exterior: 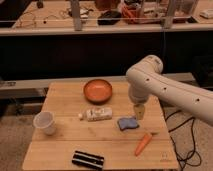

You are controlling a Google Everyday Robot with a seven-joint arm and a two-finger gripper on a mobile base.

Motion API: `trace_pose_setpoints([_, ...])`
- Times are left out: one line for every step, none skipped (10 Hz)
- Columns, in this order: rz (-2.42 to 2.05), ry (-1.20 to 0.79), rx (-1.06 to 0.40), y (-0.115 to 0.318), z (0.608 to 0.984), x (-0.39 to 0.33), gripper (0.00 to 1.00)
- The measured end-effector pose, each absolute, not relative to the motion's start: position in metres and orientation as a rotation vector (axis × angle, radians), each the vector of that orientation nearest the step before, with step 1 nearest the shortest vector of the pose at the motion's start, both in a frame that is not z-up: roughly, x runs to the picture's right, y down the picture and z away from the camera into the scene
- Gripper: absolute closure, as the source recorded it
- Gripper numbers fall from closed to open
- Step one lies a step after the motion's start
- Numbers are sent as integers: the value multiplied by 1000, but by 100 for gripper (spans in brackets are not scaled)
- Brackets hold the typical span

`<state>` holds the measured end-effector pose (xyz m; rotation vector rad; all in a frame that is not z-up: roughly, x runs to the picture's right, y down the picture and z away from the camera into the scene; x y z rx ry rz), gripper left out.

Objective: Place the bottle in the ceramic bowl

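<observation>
Approach step: claw [139, 111], jaws apart & empty, hovers; small whitish plastic bottle [98, 114] lies to its left, round orange-brown ceramic bowl [97, 90] up-left; next: shift left, lower, clamp.

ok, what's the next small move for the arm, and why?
Probably bring the gripper across and down over the bottle. The gripper is open and empty, hanging near the blue sponge. The bottle lies on its side on the table, outside the ceramic bowl.

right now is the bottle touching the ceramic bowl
Apart. The camera view shows bare table between bottle and ceramic bowl; the gripper hangs right of both.
</observation>
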<state>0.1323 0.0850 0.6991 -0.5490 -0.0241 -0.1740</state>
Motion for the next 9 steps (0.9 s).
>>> trace_pose_setpoints([-186, -34, -547, 85, 701, 124, 20])
trace_pose_setpoints([-196, -46, -547, 85, 703, 116, 20])
trace_pose_setpoints([-206, -55, -546, 86, 705, 111, 20])
trace_pose_setpoints([-215, -61, -544, 85, 706, 109, 20])
trace_pose_setpoints([-232, -66, -543, 86, 708, 107, 20])
trace_pose_setpoints([-247, -71, -544, 88, 711, 105, 20])
trace_pose_setpoints([-264, -79, -544, 90, 713, 97, 20])
trace_pose_setpoints([-285, -90, -543, 91, 717, 86, 20])
trace_pose_setpoints([-301, -97, -542, 94, 720, 78, 20])
